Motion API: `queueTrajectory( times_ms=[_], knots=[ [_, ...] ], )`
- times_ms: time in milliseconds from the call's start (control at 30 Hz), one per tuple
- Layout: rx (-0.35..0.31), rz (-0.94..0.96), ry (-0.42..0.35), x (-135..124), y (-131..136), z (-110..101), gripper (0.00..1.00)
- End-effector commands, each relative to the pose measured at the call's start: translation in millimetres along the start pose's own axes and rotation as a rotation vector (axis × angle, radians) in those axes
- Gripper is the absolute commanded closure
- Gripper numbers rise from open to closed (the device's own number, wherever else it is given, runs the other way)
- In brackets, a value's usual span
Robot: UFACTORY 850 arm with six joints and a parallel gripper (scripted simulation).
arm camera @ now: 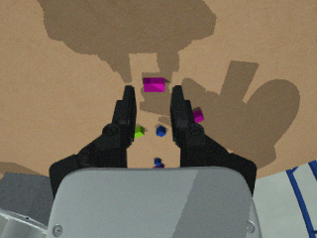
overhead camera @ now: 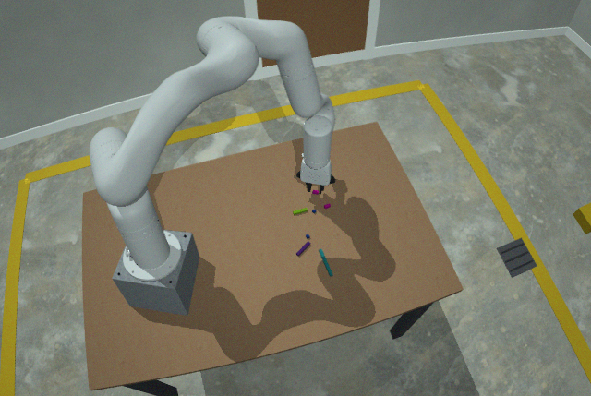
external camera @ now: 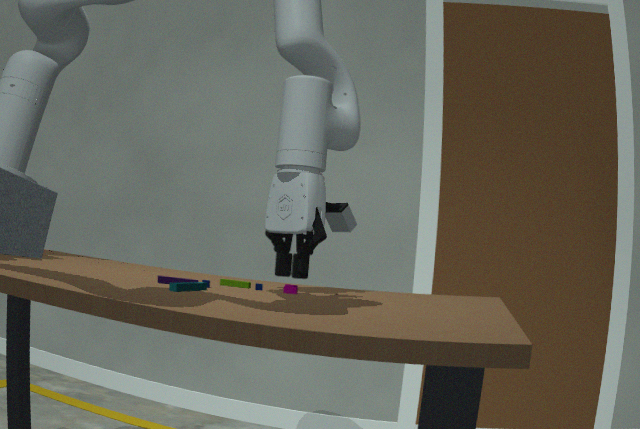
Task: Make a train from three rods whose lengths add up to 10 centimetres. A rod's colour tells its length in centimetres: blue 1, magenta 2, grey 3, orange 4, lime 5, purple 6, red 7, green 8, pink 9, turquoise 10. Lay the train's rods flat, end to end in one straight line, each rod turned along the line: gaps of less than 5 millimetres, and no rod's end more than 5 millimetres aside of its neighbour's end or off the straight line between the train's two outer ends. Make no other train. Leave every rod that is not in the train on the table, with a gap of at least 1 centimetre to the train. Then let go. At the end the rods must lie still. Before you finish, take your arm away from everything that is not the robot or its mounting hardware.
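My gripper (overhead camera: 315,187) hangs a little above the table with its fingers partly open and nothing between them. In the wrist view a magenta rod (arm camera: 154,83) lies on the table just ahead of the fingertips; it also shows in the top view (overhead camera: 315,191). A second magenta rod (overhead camera: 327,206) lies to its right. A lime rod (overhead camera: 299,211) and a blue rod (overhead camera: 313,211) lie nearer the base. Further on are another blue rod (overhead camera: 307,235), a purple rod (overhead camera: 303,248) and a turquoise rod (overhead camera: 325,262). All rods lie flat and apart.
The arm's grey base block (overhead camera: 157,274) stands at the table's left front. The table's far edge runs behind the gripper. A small grey block (overhead camera: 515,257) lies on the floor to the right.
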State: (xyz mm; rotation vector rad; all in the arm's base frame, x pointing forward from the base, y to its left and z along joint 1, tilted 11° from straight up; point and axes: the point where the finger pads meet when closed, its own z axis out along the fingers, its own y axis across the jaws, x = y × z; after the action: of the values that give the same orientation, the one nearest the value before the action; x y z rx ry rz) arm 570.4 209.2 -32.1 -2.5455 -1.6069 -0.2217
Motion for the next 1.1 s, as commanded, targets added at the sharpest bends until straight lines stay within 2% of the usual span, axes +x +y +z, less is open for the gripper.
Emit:
queueTrajectory(
  times_ms=[0,1067],
  knots=[
    [-0.002,0.000,0.002,0.8,0.8,2.9,0.64],
    [-0.002,0.000,0.002,0.9,0.9,6.4,0.64]
  ],
)
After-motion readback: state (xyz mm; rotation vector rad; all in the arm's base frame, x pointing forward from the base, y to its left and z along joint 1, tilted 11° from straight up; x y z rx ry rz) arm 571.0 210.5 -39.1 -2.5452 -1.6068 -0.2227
